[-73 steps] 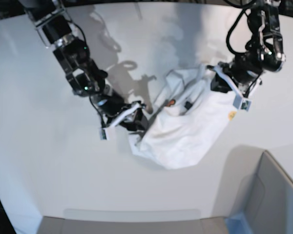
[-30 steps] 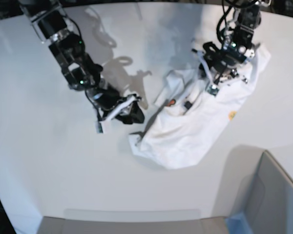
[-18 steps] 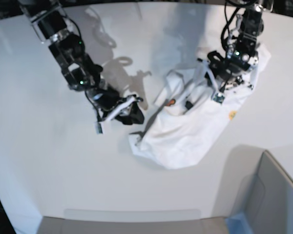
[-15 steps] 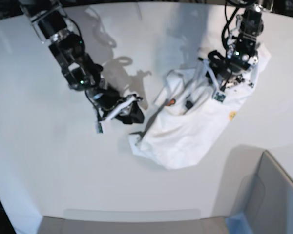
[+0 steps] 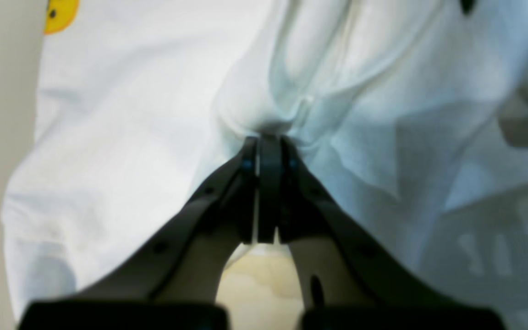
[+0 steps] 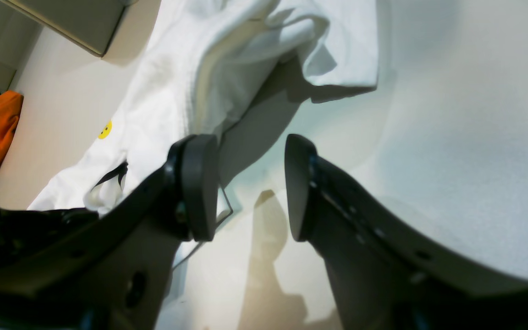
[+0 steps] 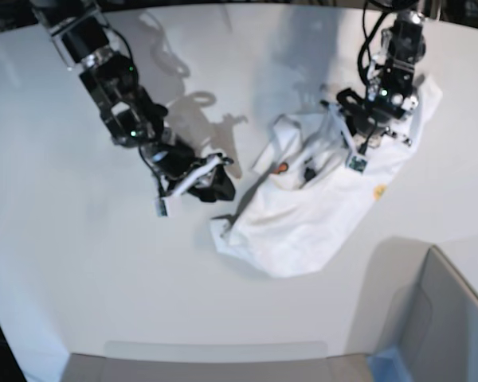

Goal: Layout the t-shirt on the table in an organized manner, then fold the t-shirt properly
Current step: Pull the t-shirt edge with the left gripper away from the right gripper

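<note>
A ridge of the crumpled white cloth t-shirt (image 7: 303, 211) on the plain white table (image 7: 80, 270) is pinched in the closed left gripper (image 5: 264, 151), seemingly thinly; a slow outward pull is advised. The right gripper (image 6: 245, 188) is held agape, empty.

base: high, looking down | wrists: close, along each tool | shared: t-shirt (image 7: 303, 215)

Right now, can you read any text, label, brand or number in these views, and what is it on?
No text reads clearly.
t-shirt: reversed letter shapes show through the cloth in the left wrist view, too blurred to read.
Yellow smiley print: a sign, no words.
Small black tag: too small to read.
</note>
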Action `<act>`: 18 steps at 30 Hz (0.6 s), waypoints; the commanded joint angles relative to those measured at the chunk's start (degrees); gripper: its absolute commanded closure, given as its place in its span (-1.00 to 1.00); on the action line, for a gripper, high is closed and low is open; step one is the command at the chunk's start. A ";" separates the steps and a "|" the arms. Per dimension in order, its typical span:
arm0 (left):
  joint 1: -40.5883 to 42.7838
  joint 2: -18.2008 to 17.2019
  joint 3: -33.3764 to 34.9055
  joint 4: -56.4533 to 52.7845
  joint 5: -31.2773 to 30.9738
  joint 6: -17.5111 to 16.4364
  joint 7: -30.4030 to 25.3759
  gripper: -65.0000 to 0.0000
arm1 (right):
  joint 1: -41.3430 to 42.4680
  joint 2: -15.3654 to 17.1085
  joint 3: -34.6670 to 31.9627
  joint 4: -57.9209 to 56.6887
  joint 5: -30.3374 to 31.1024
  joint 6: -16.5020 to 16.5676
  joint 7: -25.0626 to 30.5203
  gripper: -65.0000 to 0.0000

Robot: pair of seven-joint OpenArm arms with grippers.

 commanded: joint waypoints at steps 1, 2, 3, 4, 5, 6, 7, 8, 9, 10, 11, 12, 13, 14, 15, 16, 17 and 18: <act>-0.69 -0.39 -0.10 -0.52 -0.05 0.02 0.86 1.00 | 0.75 0.04 0.40 1.25 0.37 0.72 1.40 0.25; -0.78 -0.39 -0.10 -0.69 -0.05 0.02 0.86 1.00 | 0.75 0.04 0.40 1.25 0.37 0.72 1.40 0.25; -0.87 -0.39 -0.10 -0.52 -0.05 0.02 0.86 1.00 | 0.67 0.04 0.40 1.25 0.37 0.72 1.40 0.25; -0.87 -0.39 -0.19 -0.16 -0.14 0.02 0.86 1.00 | 0.67 0.04 0.40 1.25 0.37 0.72 1.40 0.25; -0.87 -0.39 -0.19 0.36 -0.14 0.02 0.95 1.00 | 0.67 0.04 0.40 1.25 0.37 0.72 1.40 0.25; -0.87 -0.39 -0.28 0.89 -0.14 0.02 0.95 1.00 | 0.67 0.04 0.40 1.25 0.37 0.72 1.40 0.25; -0.87 -0.39 -0.28 1.77 -0.14 0.02 1.04 1.00 | 0.67 0.04 0.40 1.25 0.37 0.72 1.40 0.25; -0.87 -0.39 -0.54 2.47 -0.14 0.02 1.12 1.00 | 0.67 0.04 0.40 1.25 0.37 0.72 1.40 0.25; -0.87 -0.39 -1.60 3.53 -0.14 0.02 1.21 1.00 | 0.67 0.04 0.49 1.25 0.37 0.72 1.40 0.25; -0.87 -0.30 -3.09 4.85 -0.14 0.02 1.39 1.00 | 0.67 0.04 0.49 1.25 0.37 0.72 1.40 0.25; -0.87 0.31 -4.41 5.81 -0.14 0.02 1.39 1.00 | 0.67 0.04 0.49 1.25 0.37 0.72 1.40 0.25; -0.87 1.11 -5.91 6.78 -0.14 0.02 1.39 1.00 | 0.67 0.04 0.49 1.25 0.37 0.72 1.40 0.25; -0.87 1.63 -7.93 7.84 -0.14 0.02 1.48 1.00 | 0.67 0.04 0.49 1.25 0.37 0.72 1.40 0.25; -0.87 2.07 -9.60 8.54 -0.14 0.02 1.48 1.00 | 0.67 0.04 0.49 1.25 0.37 0.72 1.40 0.25; -0.87 2.34 -11.09 9.15 -0.14 0.02 1.48 1.00 | 0.67 0.04 0.49 1.25 0.37 0.72 1.40 0.25; -0.96 2.51 -12.41 9.59 -0.14 0.02 1.48 1.00 | 0.67 0.04 0.49 1.25 0.37 0.72 1.40 0.25; -0.96 2.51 -13.29 9.95 -0.14 -0.07 1.48 1.00 | 0.67 0.04 0.49 1.25 0.37 0.72 1.40 0.25; -1.04 2.51 -13.91 10.30 -0.14 -0.07 1.48 1.00 | 0.67 0.04 0.49 1.25 0.37 0.72 1.40 0.25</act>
